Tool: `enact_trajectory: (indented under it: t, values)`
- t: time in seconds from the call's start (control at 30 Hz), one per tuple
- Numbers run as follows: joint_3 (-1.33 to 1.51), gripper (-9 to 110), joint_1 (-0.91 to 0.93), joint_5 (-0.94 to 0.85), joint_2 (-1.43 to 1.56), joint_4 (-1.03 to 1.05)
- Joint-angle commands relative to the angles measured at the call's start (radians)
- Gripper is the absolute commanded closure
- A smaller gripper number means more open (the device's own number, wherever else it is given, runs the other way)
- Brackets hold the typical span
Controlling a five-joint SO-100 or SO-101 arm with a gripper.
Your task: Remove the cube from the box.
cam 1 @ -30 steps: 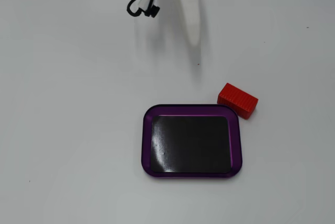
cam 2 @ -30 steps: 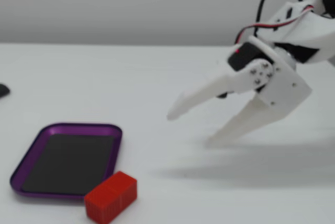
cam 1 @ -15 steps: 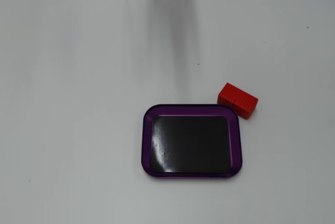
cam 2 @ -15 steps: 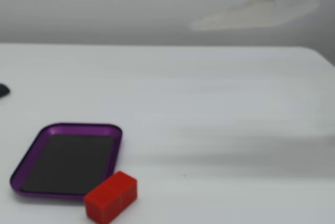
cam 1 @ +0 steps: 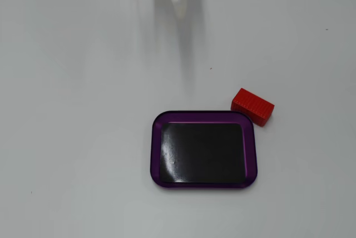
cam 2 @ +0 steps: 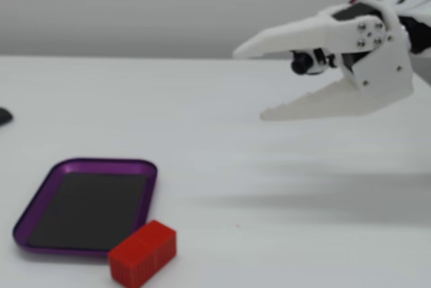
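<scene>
Cube (cam 1: 252,106), one red block, lay on the table outside the single purple box (cam 1: 203,117), just beside its corner. Only the side-on fixed view showed the gripper (cam 2: 248,83) clearly: white, raised well apart from both, jaws spread wide and empty.

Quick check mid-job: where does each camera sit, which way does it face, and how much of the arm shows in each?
A fixed view: high up, looking straight down at the tray and the red block at its upper right corner; only a blurred white streak, perhaps the arm.
A fixed view: above the table, slanting down, side on; the gripper hangs open in the air at the right.
Shared: tray and block, outside the tray.
</scene>
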Motion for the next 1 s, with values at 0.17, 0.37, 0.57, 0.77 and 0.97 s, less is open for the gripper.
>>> enact_trajectory:
  t: [0.17, 0.37, 0.57, 0.77, 0.97]
  values:
    - [0.028, 85, -0.005, 0.072, 0.044, 0.06]
    - [0.015, 101, -0.002, 0.129, 0.044, 0.063]
    - [0.017, 101, -0.003, 0.12, 0.044, 0.061]
    - [0.02, 102, -0.003, 0.12, 0.044, 0.052]
    - [0.02, 102, -0.003, 0.12, 0.044, 0.052]
